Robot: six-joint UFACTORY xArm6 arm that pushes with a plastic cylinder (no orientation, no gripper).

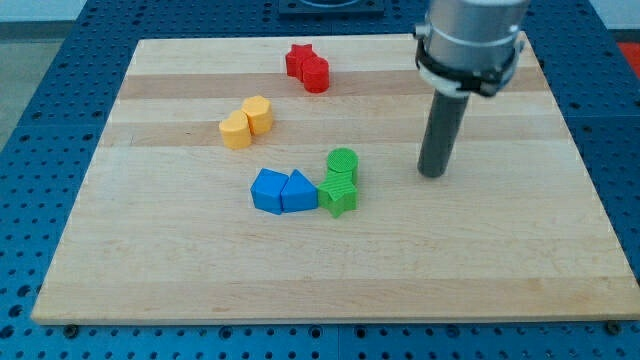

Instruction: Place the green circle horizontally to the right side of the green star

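The green circle (pixel 342 162) sits just above the green star (pixel 339 193) near the board's middle, and the two touch. My tip (pixel 432 173) rests on the board to the right of both, roughly level with the circle and well apart from it.
A blue triangle (pixel 298 191) touches the star's left side, with a blue block (pixel 269 190) next to it. Two yellow blocks (pixel 247 122) lie at upper left. A red star (pixel 299 59) and a red block (pixel 316 74) lie near the top. The wooden board (pixel 500 260) extends well to the right of my tip.
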